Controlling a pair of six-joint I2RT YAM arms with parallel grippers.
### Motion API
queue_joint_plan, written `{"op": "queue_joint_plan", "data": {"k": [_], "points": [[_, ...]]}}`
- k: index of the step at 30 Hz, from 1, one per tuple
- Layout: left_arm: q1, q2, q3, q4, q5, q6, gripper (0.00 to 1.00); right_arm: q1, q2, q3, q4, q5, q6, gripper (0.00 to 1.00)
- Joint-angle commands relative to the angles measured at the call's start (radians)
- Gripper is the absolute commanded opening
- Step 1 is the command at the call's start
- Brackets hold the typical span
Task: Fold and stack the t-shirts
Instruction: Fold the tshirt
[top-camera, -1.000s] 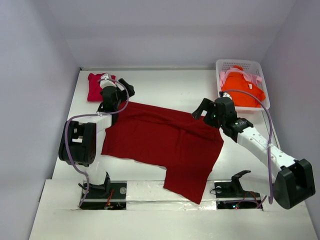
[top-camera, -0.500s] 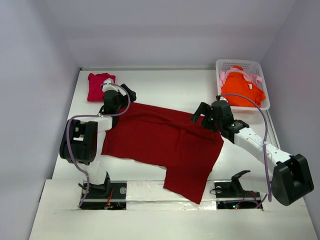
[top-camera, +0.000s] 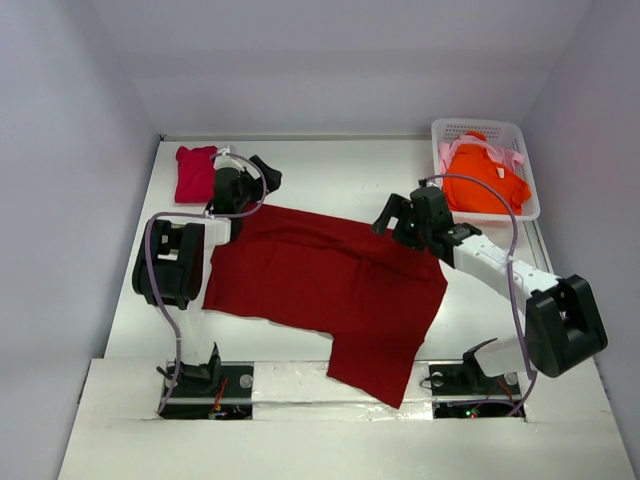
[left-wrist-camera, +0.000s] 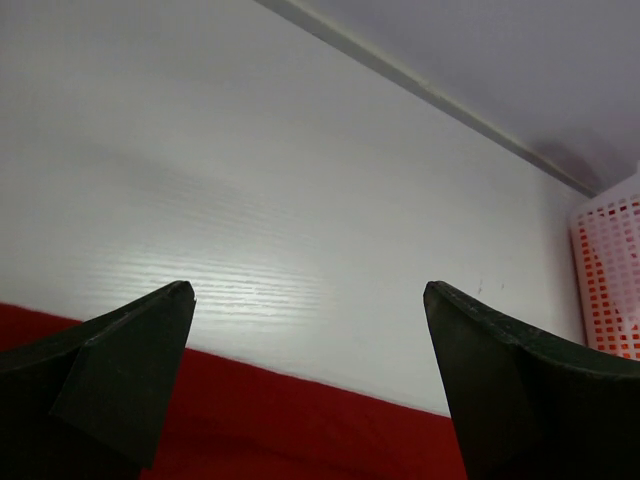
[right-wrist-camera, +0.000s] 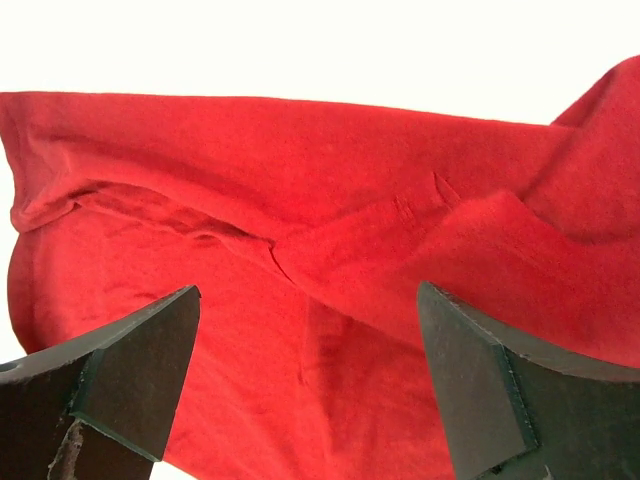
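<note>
The large dark red t-shirt (top-camera: 325, 280) lies spread across the table middle. It also shows in the right wrist view (right-wrist-camera: 330, 230) and along the bottom of the left wrist view (left-wrist-camera: 300, 430). The crimson-pink shirt (top-camera: 192, 173) lies folded at the far left. The orange shirt (top-camera: 486, 179) and the pale pink shirt (top-camera: 444, 155) sit in the basket. My left gripper (top-camera: 258, 182) is open and empty over the dark red shirt's far left edge. My right gripper (top-camera: 393, 219) is open and empty over its far right corner.
The white lattice basket (top-camera: 520, 135) stands at the far right, its wall showing in the left wrist view (left-wrist-camera: 608, 270). Grey walls close the table on three sides. Bare white table (top-camera: 340, 170) lies between the shirts.
My left gripper has swung toward the far right along the shirt's top edge. My right gripper has moved slightly left and down, over the shirt's far right corner.
</note>
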Motion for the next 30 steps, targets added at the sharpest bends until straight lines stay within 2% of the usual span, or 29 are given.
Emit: {"op": "queue_joint_plan", "data": {"k": [1,6,14,23,30], "points": [[-0.013,0.031,0.056,0.091,0.069,-0.017,0.99,0.005,0.025,0.064,0.072,-0.001,-0.027,0.94],[-0.033,0.108,0.134,0.119,0.129,-0.046,0.99,0.005,0.100,0.101,0.083,-0.003,-0.044,0.94],[-0.064,0.165,0.149,0.132,0.150,-0.060,0.99,0.005,0.167,0.130,0.110,-0.023,-0.044,0.94],[-0.082,0.133,0.114,0.101,0.129,-0.049,0.99,0.005,0.154,0.092,0.097,-0.053,-0.017,0.95],[-0.082,0.096,0.099,0.092,0.115,-0.037,0.99,0.037,0.122,0.001,0.100,-0.067,0.037,0.95]]}}
